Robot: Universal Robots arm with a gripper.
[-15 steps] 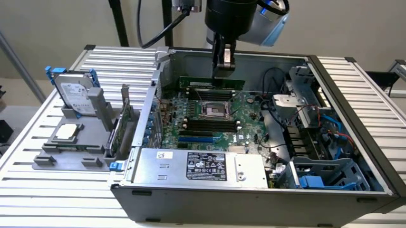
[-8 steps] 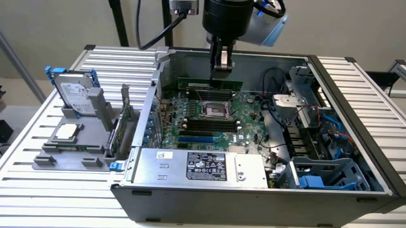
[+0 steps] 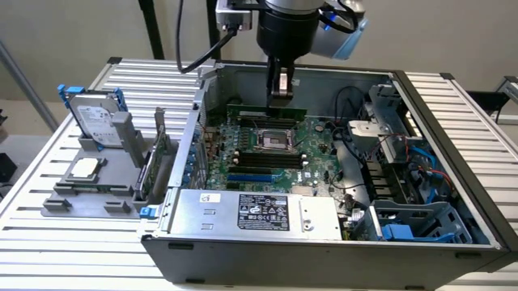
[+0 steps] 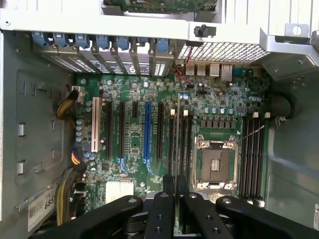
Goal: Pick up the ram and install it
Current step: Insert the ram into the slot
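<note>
One stick in play, and airborne: the ram (image 3: pixel 267 113), green and narrow, pinched in the gripper (image 3: pixel 281 97) and hanging long-side level over the motherboard (image 3: pixel 319 163), close by the CPU socket (image 3: pixel 271 140). Looks unseated, as a judgement, with the gripper riding high inside the open computer case (image 3: pixel 453 115).

Jaws drawn narrow, clamped across the two flat faces at the top edge, roughly mid-length.

Over to the wrist camera: the ram (image 4: pixel 177 139) edge-on, a thin line running alongside the CPU socket (image 4: pixel 215 164), parallel to the black memory slots (image 4: pixel 185 144) just beside that socket. No telling the exact slot underneath.

Now the handling, all of it judgement:
- Light as anything and stiff along its length.
- Thin and brittle too, with no tolerance for twisting or bending.
- Smooth on both faces, so prone to slipping or tilting in a loose pinch. Calls for a firm, centred hold.
- Best taken just as here: by the upper long edge, mid-length, fingers flat on the sides, well clear of the contact edge facing the board.
- Worth watching for any tilt against the slots beside the CPU socket. Means load on one corner rather than along the whole edge, and a cracked board or bent contacts for the trouble.
</note>
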